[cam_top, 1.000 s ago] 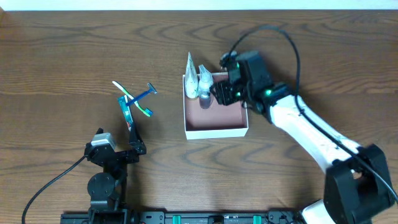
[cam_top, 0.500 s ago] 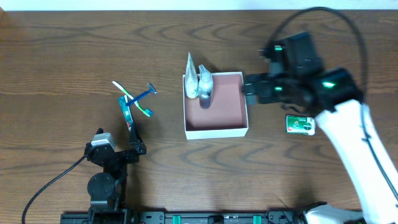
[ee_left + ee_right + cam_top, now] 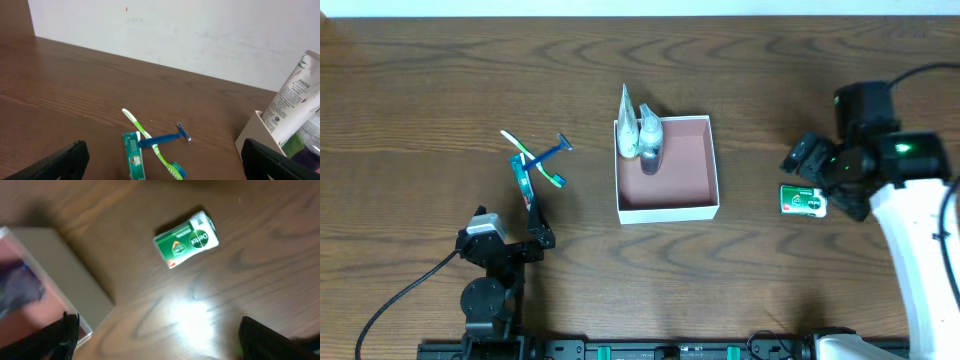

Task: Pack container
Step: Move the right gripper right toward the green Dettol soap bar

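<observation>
Our right gripper (image 3: 804, 158) is wide open and empty, near the green soap box (image 3: 803, 201). Our left gripper (image 3: 538, 240) is wide open too. The container (image 3: 667, 212) sits in the middle of the table (image 3: 420, 80). If we drop down crooked, we could knock the soap away.

Looks chunky and white on the right arm (image 3: 920, 228), goes black at the wrist (image 3: 865, 125) with green lights (image 3: 903, 150). Looks all black on the left arm (image 3: 488, 275), trails a thin black cable (image 3: 405, 295).
</observation>
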